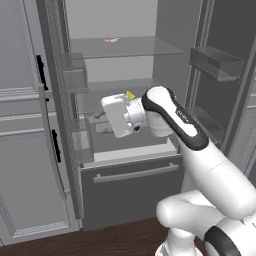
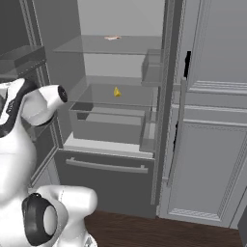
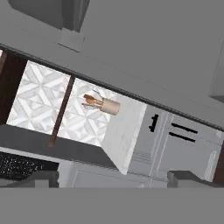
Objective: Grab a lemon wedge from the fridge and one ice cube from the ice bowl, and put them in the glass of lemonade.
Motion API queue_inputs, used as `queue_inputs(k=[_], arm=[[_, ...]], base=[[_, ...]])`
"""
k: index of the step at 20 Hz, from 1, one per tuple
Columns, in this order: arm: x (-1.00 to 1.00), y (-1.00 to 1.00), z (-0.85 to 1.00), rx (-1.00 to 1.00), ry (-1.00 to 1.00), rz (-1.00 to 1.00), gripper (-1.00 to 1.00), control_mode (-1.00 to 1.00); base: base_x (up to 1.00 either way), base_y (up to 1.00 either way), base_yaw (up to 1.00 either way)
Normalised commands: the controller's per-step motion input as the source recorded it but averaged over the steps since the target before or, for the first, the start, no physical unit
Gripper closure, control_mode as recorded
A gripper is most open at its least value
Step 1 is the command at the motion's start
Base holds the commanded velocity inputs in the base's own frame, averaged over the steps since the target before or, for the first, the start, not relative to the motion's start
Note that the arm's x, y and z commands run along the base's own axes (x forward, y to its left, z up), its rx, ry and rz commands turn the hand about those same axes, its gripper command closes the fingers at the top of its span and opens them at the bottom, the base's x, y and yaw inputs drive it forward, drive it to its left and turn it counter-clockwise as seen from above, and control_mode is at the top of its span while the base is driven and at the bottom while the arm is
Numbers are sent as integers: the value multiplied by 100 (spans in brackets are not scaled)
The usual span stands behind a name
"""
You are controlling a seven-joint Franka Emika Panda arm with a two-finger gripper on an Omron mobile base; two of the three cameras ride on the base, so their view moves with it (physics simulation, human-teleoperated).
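Lemon wedge (image 2: 117, 91) on fridge (image 2: 120, 144) shelf, half-hidden behind the arm.

My two base cameras are looking from behind the arm, left and right, close into the same open fridge (image 1: 125, 150); my hand camera is looking sideways across the kitchen

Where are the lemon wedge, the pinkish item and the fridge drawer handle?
lemon wedge (image 2: 116, 91), right base view, its middle.
pinkish item (image 2: 113, 37), right base view, its middle.
drawer handle (image 2: 107, 167), right base view, mid-bar.
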Motion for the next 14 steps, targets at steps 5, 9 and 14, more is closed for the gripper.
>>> queue_inputs(k=[5, 9, 14], arm=[[0, -56, 0, -45, -1, -25, -100, -100], [0, -64, 1, -48, 0, -26, -100, -100], [0, -87, 8, -39, 0, -28, -100, -100]], base=[[0, 0, 0], [0, 0, 0], [0, 0, 0]])
